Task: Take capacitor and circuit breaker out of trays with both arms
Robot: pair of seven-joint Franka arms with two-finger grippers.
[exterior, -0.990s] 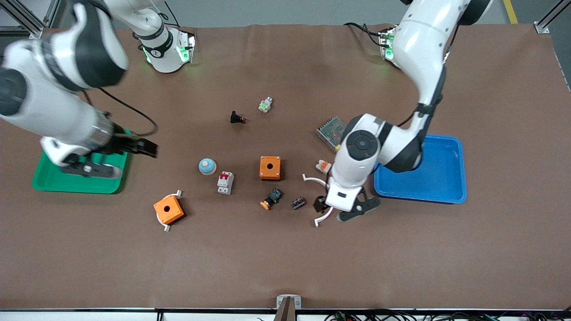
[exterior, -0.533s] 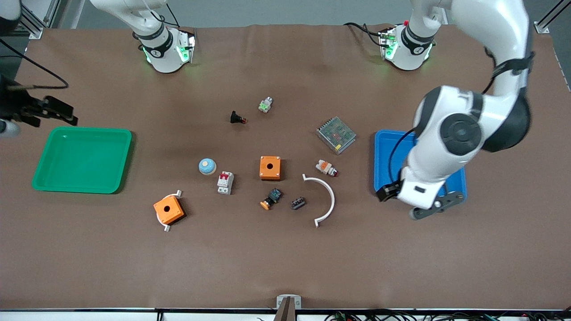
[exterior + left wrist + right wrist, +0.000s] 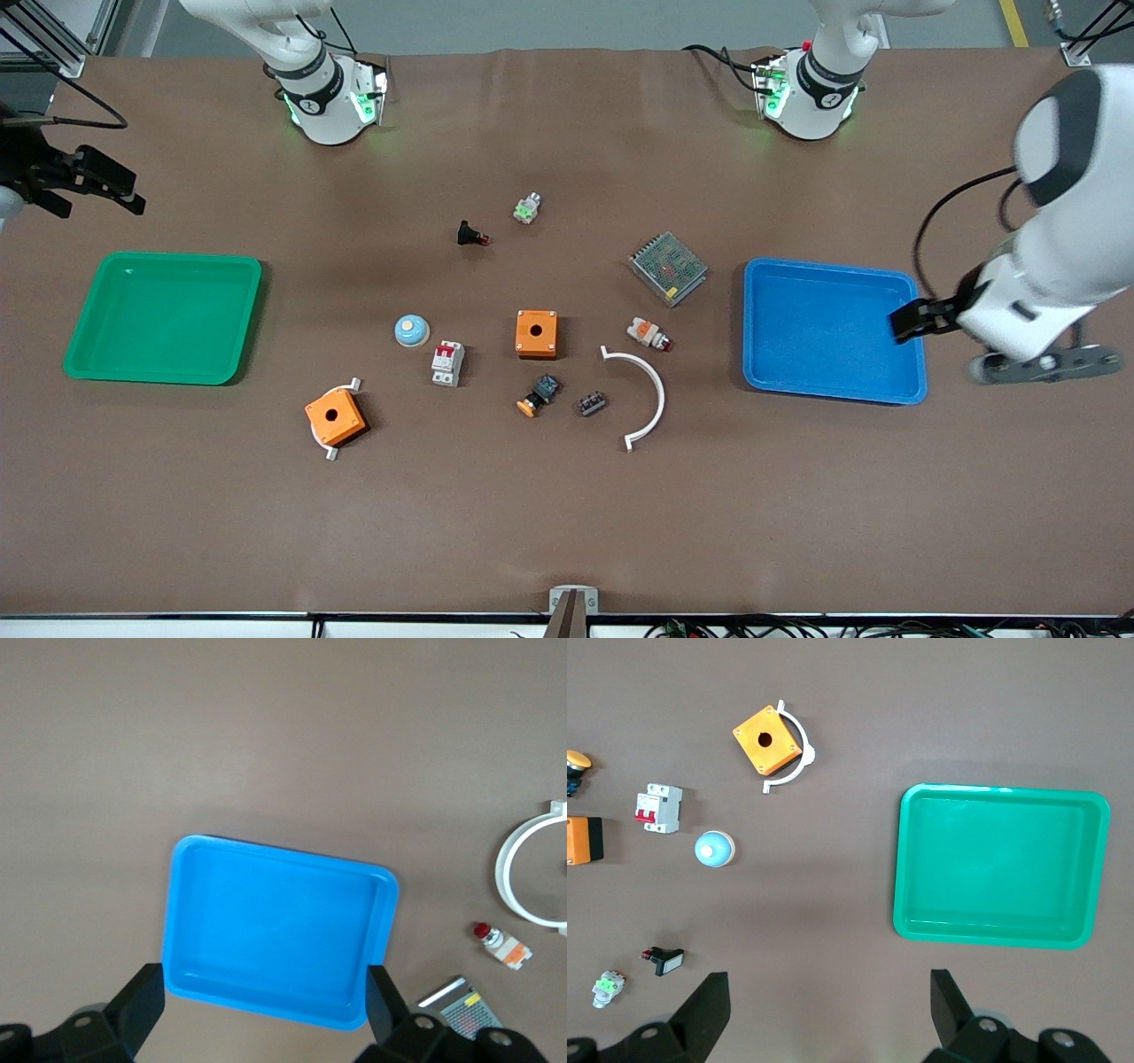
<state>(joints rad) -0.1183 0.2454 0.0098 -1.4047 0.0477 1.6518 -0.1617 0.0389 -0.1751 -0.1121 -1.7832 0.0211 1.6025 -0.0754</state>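
The capacitor [image 3: 592,404], a tiny dark cylinder, lies on the table between a black button part and a white arc. The breaker [image 3: 447,362], a white-grey block with red levers, stands beside a blue dome; it also shows in the right wrist view [image 3: 658,808]. My left gripper [image 3: 926,317] is open and empty over the edge of the blue tray [image 3: 833,330] toward the left arm's end; its wrist view [image 3: 261,1010] looks down on the tray [image 3: 279,930]. My right gripper [image 3: 84,188] is open and empty [image 3: 826,1010], high over the table's edge beside the green tray [image 3: 164,317].
Two orange boxes [image 3: 537,333] [image 3: 335,416], a blue dome [image 3: 412,330], a white arc [image 3: 645,399], a black button part with orange cap [image 3: 538,395], a white-and-orange part [image 3: 648,333] and a mesh-topped metal box [image 3: 668,268] lie mid-table. Both trays are empty.
Both arms have swung outward from the middle: the left gripper from beside the capacitor to the blue tray's outer edge, the right from over the green tray to the table's end. Nothing on the table moved.
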